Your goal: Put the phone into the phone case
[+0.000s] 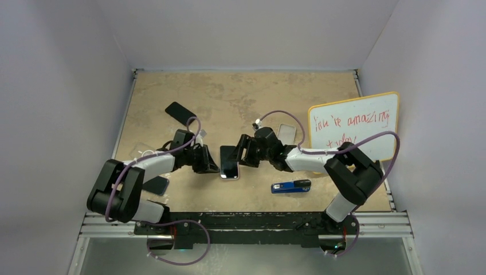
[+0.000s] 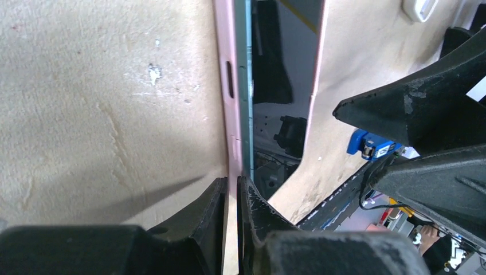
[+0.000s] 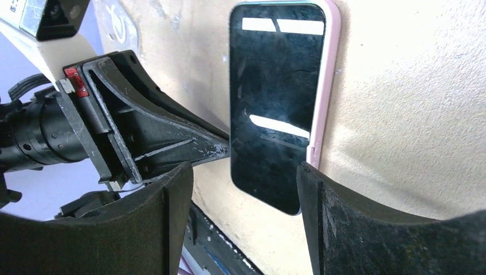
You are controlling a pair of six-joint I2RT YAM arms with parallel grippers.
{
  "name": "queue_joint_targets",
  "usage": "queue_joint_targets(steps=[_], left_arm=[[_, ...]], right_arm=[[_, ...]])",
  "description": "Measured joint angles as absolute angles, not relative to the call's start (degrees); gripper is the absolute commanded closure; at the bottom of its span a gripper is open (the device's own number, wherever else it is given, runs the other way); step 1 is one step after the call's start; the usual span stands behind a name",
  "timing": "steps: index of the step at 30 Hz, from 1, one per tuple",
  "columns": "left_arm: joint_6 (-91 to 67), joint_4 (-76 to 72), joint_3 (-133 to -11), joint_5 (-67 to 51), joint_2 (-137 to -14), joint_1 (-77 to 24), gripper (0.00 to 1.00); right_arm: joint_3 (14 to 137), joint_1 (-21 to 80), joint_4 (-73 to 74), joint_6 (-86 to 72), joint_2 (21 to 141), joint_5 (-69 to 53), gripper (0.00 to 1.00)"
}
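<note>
Item: phone [image 1: 229,162], stiff, slick glass face, likely fragile. It lies mid-table in the soft pink phone case [image 3: 326,86], one end seemingly unseated. Your left gripper [image 2: 231,195], at its 9 o'clock, pinches the case rim narrowly. Your right gripper [image 3: 243,172], at 3 o'clock, straddles it wide. Hold the edges, never the glass.

Tight jaws on pink case [image 2: 228,103] wall

Plain white walls [image 1: 69,86] enclose a scuffed tan tabletop [image 1: 240,97].

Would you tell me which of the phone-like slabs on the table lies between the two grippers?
The pink-edged phone at the table's centre; the black slab lies farther back on the left, alone.
</note>
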State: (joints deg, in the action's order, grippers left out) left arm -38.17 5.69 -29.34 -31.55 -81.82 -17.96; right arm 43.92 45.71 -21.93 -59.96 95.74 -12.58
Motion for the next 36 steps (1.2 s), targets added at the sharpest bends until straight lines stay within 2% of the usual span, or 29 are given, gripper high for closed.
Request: queue_joint_targets(steps=[6, 15, 19, 21, 28, 36], left_arm=[[-39.59, 6.5, -29.34, -31.22, -76.9, -17.8, 0.76], [-39.7, 4.89, -30.81, -31.09, -80.55, -17.63, 0.75], [-39.62, 3.25, -30.87, -32.4, -84.29, -17.43, 0.86], [-39.4, 2.98, -31.46, -33.58, -85.41, -17.21, 0.88], [-38.76, 3.55, -31.99, -34.68, -85.95, -16.36, 0.89], [-39.83, 2.2, -30.22, -38.17, -86.37, -13.28, 0.9]], right_arm=[[45.69, 45.74, -18.13, -57.56, 93.36, -10.94, 0.32], [45.69, 45.89, -16.73, -55.94, 94.19, -10.22, 0.31], [45.95, 46.22, -16.51, -55.37, 96.84, -10.17, 0.3], [45.95, 46.28, -16.49, -55.42, 98.13, -10.26, 0.3], [46.02, 46.48, -20.01, -56.47, 99.24, -13.1, 0.28], [39.57, 45.23, -40.53, -65.19, 103.53, -19.46, 0.3]])
